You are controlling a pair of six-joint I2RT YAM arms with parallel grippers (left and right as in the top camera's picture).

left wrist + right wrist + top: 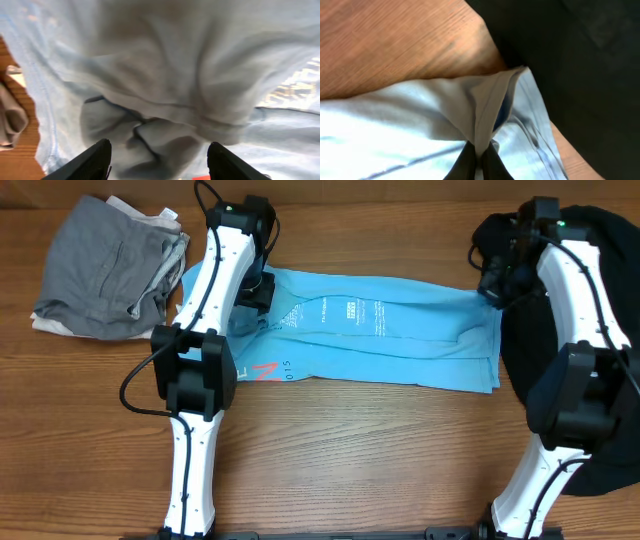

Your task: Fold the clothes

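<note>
A grey clothes pile (105,265) sits at the far left of the wooden table (380,470). Just right of it, the left gripper (159,150) hangs low over the rumpled left end of the light blue T-shirt (400,340), its jaws apart with nothing clamped between them. The shirt lies folded lengthwise across the middle of the table, small white print (360,310) facing up and coral letters (262,372) peeking out at its lower left. At the shirt's right end, the right gripper (477,162) has its jaws pinched together on a raised fold of the fabric's edge, beside a black garment (600,240).
</note>
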